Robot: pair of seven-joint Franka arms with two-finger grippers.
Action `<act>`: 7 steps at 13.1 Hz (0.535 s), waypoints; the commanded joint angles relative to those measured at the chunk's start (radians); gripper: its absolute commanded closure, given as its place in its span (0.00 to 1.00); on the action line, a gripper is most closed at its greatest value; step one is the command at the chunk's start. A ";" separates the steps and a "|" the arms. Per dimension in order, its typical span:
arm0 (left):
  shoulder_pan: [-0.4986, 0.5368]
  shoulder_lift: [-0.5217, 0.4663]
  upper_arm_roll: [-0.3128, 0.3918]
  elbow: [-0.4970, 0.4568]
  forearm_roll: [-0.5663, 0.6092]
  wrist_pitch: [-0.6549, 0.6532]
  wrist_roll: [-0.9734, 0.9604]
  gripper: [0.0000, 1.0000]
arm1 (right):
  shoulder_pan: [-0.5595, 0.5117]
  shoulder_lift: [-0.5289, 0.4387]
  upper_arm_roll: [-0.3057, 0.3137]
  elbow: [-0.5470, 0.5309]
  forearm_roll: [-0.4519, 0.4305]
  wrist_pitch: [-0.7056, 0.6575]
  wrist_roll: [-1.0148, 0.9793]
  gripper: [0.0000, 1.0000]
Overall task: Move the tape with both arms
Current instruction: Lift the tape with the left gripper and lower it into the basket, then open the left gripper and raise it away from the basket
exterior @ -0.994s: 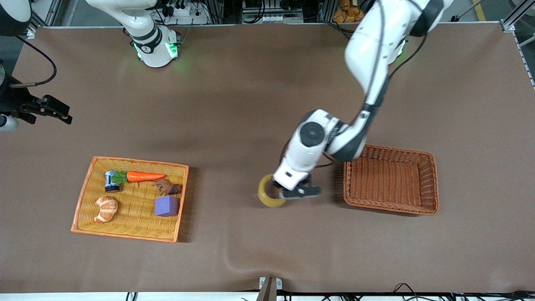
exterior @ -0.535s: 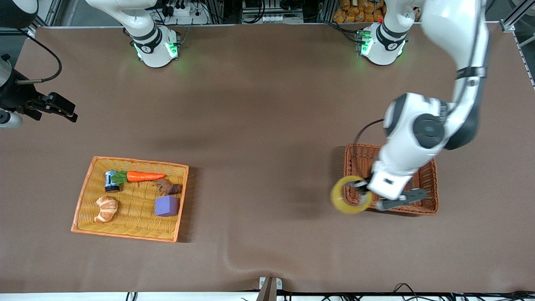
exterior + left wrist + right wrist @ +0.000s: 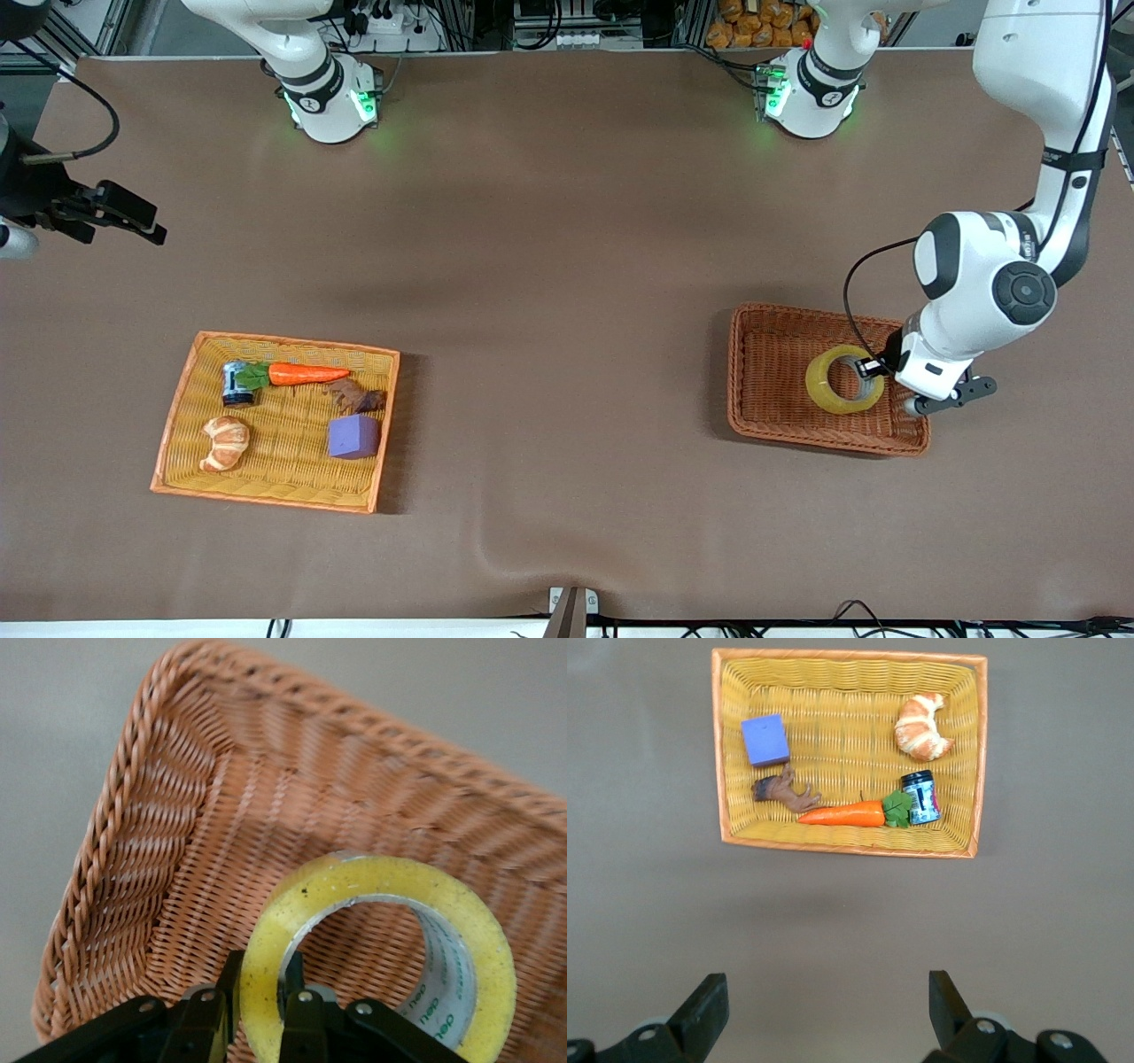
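Note:
The tape (image 3: 819, 388), a yellowish ring with a grey core, hangs tilted inside the rim of the brown wicker basket (image 3: 742, 390). My left gripper (image 3: 879, 367) is shut on the ring's wall. In the left wrist view one finger sits outside the tape (image 3: 381, 875) and one inside it, at the left gripper (image 3: 263, 973), over the basket's woven floor (image 3: 159, 859). My right gripper (image 3: 140, 221) waits open over bare table at the right arm's end. In the right wrist view, nothing sits between the right gripper's (image 3: 828, 992) fingers.
An orange-rimmed tray (image 3: 266, 501) lies toward the right arm's end. It holds a carrot (image 3: 306, 374), a croissant (image 3: 225, 443), a purple cube (image 3: 353, 437), a small can (image 3: 236, 383) and a brown object (image 3: 356, 396). The right wrist view shows the same tray (image 3: 850, 656) from above.
The left arm has swung from the table's middle toward its own end, carrying the tape to over the brown basket. The right gripper has barely shifted.

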 commanded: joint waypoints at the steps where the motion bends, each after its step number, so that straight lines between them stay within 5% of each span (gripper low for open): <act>1: 0.018 -0.031 -0.009 -0.041 0.034 0.036 0.019 0.42 | -0.017 0.002 0.003 0.022 0.014 -0.018 -0.077 0.00; 2: 0.023 -0.065 -0.011 -0.037 0.084 0.012 0.037 0.00 | -0.011 0.002 0.007 0.022 -0.018 -0.018 -0.074 0.00; 5: 0.018 -0.233 -0.019 0.058 0.123 -0.176 0.050 0.00 | 0.006 0.000 0.015 0.024 -0.108 -0.015 -0.063 0.00; 7: 0.015 -0.285 -0.034 0.274 0.123 -0.475 0.054 0.00 | 0.006 -0.001 0.015 0.024 -0.112 -0.017 -0.062 0.00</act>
